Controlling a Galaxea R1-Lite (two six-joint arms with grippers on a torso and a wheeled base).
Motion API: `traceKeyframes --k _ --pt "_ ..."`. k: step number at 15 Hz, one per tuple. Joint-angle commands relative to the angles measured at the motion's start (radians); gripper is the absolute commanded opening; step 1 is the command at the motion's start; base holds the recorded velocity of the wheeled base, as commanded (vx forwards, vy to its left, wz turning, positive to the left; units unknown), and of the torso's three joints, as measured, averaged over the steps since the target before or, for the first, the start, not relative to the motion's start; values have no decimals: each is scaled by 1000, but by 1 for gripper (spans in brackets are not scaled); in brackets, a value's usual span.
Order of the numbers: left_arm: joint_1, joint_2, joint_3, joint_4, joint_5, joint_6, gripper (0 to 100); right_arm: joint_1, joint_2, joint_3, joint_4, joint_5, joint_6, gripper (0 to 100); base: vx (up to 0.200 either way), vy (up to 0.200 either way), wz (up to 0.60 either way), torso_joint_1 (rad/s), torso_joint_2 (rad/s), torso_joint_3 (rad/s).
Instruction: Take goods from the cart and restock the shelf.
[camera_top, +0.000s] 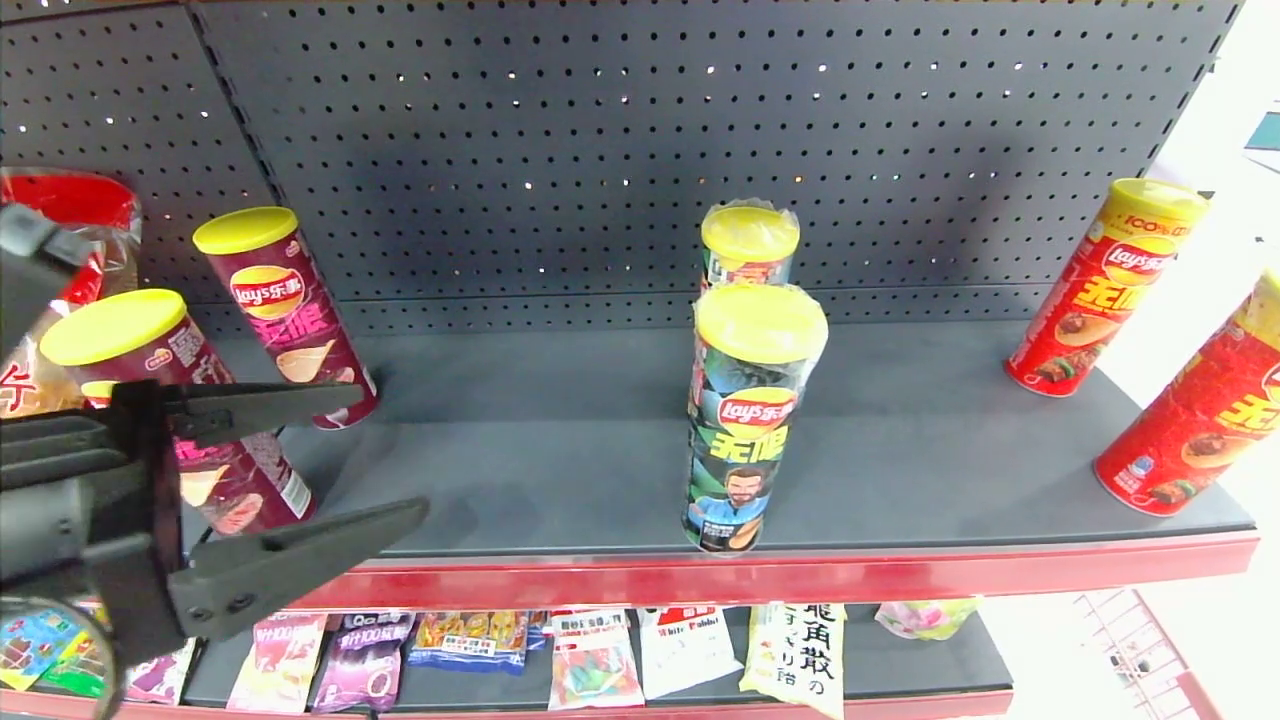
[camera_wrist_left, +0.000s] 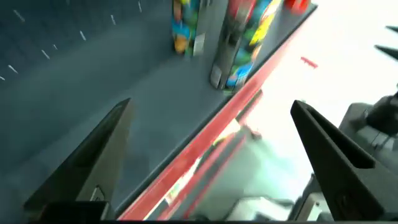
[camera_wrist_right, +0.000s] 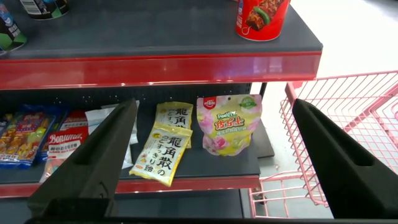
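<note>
The upper shelf (camera_top: 560, 430) is a dark grey board with a red front lip and a pegboard back (camera_top: 620, 130), and the chip cans stand on it in three pairs. At the left are two maroon cans with yellow lids, the front one (camera_top: 130, 335) near the lip and the back one (camera_top: 285, 310) closer to the pegboard. In the middle, two green-and-black cans stand one behind the other: the front can (camera_top: 750, 420) at the lip, the rear can (camera_top: 750, 245) against the back. Two red cans are at the right, one (camera_top: 1105, 290) set back and the other (camera_top: 1195, 420) by the front corner.

The left gripper (camera_top: 392, 452) hangs at the left front of this shelf. Its fingers (camera_top: 300, 555) are spread wide and hold nothing, the upper one crossing in front of the front maroon can and the lower one level with the red lip.

The right gripper (camera_wrist_right: 214, 104) sits lower, facing the lower shelf (camera_wrist_right: 249, 165). Its fingers (camera_wrist_right: 93, 168) are also wide apart and empty. Between them lie flat snack bags, among them two yellow packets (camera_wrist_right: 165, 152) and a pink-and-green packet (camera_wrist_right: 229, 124) just beside them. The pink wire cart (camera_wrist_right: 336, 143) stands off the shelf's right end.
</note>
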Motion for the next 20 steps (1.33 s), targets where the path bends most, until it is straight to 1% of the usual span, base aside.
traceKeyframes --k 1,3,4,5,6,10,14,15,19,20 --pt "-42 135 -14 1 25 3 100 0 0 0 0 0 0 100 0 0 0 0 0 0" --pt "-52 186 -15 22 54 5 100 0 0 0 0 0 0 100 0 0 0 0 0 0" --pt "-54 221 -23 25 90 11 100 1 0 0 0 0 0 100 0 0 0 0 0 0" --pt "-54 254 -35 24 114 33 100 1 0 0 0 0 0 100 0 0 0 0 0 0" --pt "-58 264 -40 25 113 40 100 1 0 0 0 0 0 100 0 0 0 0 0 0" --pt "-123 330 -44 21 109 40 100 1 0 0 0 0 0 100 0 0 0 0 0 0" --pt "-131 402 -58 21 116 43 100 1 0 0 0 0 -2 100 0 0 0 0 0 0" --pt "-131 424 -67 21 116 49 100 1 0 0 0 0 -2 100 0 0 0 0 0 0" --pt "-134 499 -140 21 119 48 100 1 0 0 0 -1 -2 100 0 0 0 0 0 0" --pt "-146 519 -155 21 120 48 100 1 0 0 0 -1 -2 100 0 0 0 0 0 0"
